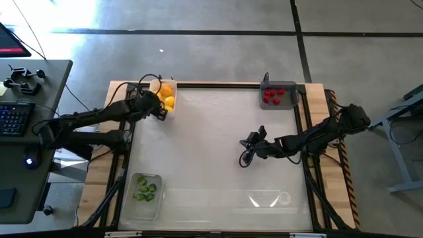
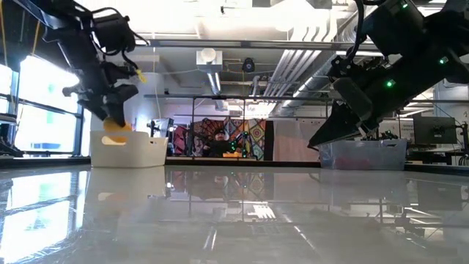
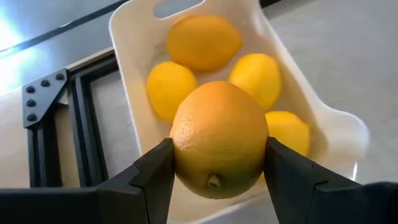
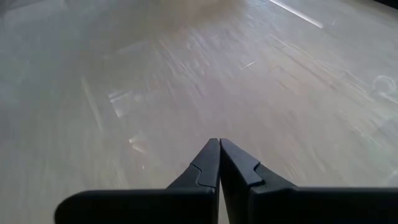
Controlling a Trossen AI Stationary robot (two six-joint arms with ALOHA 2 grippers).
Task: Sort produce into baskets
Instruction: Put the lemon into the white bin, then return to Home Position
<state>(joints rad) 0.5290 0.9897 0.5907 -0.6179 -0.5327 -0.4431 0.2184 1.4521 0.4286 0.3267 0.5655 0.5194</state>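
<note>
L wrist and low views show orange (image 3: 219, 140) clamped over white tray (image 3: 134, 37).

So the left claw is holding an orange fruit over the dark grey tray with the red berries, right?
Not quite. The left gripper does hold the orange fruit, but over the white tray holding yellow fruit, as the left wrist view shows. The red berries sit elsewhere.

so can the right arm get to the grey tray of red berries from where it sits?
Probably yes. The right tool is shut and empty above bare table, and nothing lies between it and the grey tray at the far right corner.
</note>
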